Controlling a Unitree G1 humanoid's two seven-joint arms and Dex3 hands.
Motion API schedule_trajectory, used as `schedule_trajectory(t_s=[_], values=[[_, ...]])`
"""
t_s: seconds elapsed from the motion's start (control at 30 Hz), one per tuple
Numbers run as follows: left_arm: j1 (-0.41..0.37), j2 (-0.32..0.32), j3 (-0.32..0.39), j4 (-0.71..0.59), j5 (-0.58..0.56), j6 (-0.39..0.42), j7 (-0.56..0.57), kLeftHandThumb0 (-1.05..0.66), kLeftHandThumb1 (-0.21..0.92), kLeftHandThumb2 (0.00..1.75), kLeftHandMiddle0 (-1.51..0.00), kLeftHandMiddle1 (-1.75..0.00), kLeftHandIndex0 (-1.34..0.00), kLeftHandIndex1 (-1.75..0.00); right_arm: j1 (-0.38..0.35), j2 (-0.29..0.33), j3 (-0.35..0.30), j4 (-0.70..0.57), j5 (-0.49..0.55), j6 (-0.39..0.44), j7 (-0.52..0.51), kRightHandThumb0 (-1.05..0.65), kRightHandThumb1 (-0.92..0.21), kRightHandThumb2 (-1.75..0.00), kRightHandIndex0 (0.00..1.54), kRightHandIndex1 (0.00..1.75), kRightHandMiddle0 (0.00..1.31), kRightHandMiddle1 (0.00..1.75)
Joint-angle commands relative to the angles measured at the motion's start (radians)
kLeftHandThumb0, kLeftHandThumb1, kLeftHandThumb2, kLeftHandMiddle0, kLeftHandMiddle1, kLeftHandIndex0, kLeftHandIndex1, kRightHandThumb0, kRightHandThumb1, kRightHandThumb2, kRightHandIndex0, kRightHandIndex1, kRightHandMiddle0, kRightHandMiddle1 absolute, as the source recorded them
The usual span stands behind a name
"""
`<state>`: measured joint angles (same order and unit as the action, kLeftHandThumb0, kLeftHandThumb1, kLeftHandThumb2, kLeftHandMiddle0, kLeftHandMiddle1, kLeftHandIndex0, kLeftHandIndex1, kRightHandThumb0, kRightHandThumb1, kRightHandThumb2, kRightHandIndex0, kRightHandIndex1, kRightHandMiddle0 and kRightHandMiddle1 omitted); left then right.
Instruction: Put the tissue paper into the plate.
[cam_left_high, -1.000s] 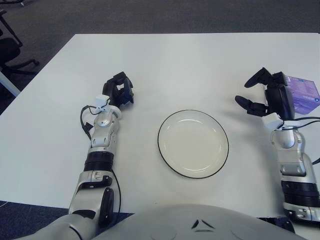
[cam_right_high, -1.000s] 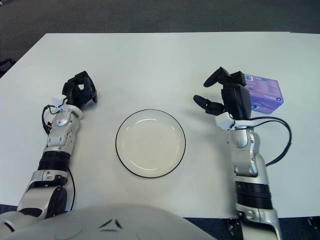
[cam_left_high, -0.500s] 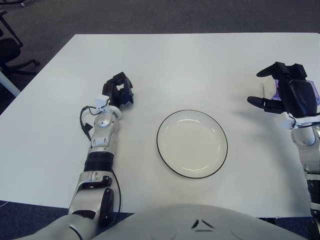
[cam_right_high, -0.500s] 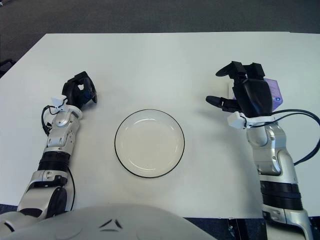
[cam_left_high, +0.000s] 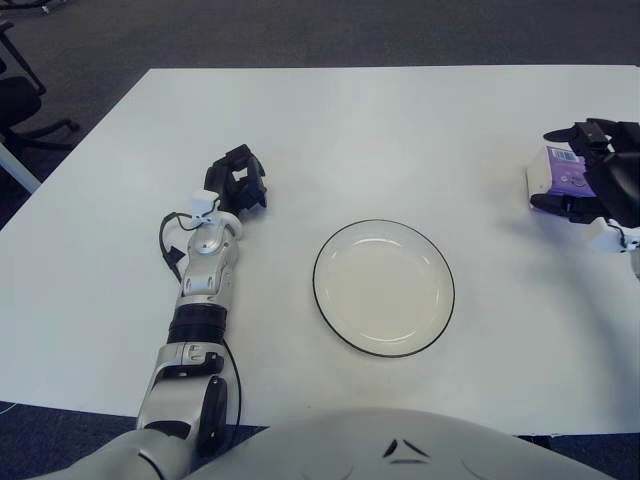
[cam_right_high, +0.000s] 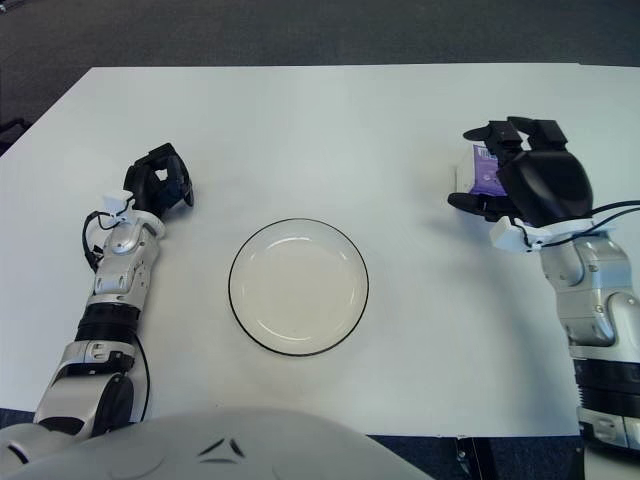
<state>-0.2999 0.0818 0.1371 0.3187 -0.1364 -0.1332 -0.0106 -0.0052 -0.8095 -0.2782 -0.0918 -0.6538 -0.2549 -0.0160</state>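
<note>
White table (cam_right_high: 320, 110) w/ empty plate (cam_right_high: 298, 299); right hand (cam_right_high: 528, 187) over tissue pack (cam_right_high: 483, 172) (fingers spread, grip unclear); left hand (cam_right_high: 160, 183) curled, empty.

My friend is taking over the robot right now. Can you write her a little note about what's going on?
Right hand: over the tissue pack at the table's right side, fingers spread around it; a closed grip can't be confirmed.
Left hand: idle, left of the plate, fingers curled, holding nothing.
Done: the right hand is at the pack.
Left: grip the pack, lift it, carry it left to the plate, which has nothing in it, and set it down there.
</note>
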Motion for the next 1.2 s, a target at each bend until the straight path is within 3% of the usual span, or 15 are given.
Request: schedule_trajectory(t_s=[0.0, 0.17, 0.33, 0.77, 1.17], values=[[0.160, -0.060, -0.014, 0.086, 0.001, 0.009, -0.003, -0.40, 0.67, 0.95, -1.30, -1.75, -0.97, -1.75, 0.034, -0.005, -0.029, -0.058, 0.010, 0.028, 0.025, -1.05, -0.92, -0.71, 0.04, 0.13, 0.00, 0.41], [0.161, -0.057, -0.014, 0.087, 0.000, 0.007, -0.008, -0.40, 0.67, 0.95, -1.30, -1.75, -0.97, -1.75, 0.039, -0.017, -0.071, -0.146, 0.085, 0.103, 0.141, -1.05, -0.92, -0.69, 0.01, 0.02, 0.00, 0.22], [0.160, -0.057, -0.014, 0.086, 0.001, 0.008, -0.006, -0.40, 0.66, 0.95, -1.30, -1.75, -0.97, -1.75, 0.018, -0.055, -0.080, -0.141, 0.115, 0.135, 0.229, -1.05, -0.92, -0.59, 0.00, 0.00, 0.00, 0.05], [0.161, -0.054, -0.017, 0.086, 0.008, 0.003, -0.003, -0.40, 0.66, 0.94, -1.30, -1.75, -0.97, -1.75, -0.018, -0.080, -0.058, -0.004, 0.125, 0.135, 0.237, -1.05, -0.92, -0.42, 0.00, 0.00, 0.00, 0.00], [0.165, -0.054, -0.014, 0.081, 0.006, 0.003, 0.000, -0.41, 0.67, 0.94, -1.29, -1.75, -0.96, -1.75, -0.072, -0.111, 0.007, 0.112, 0.105, 0.165, 0.274, -1.05, -0.92, -0.37, 0.00, 0.00, 0.00, 0.00]])
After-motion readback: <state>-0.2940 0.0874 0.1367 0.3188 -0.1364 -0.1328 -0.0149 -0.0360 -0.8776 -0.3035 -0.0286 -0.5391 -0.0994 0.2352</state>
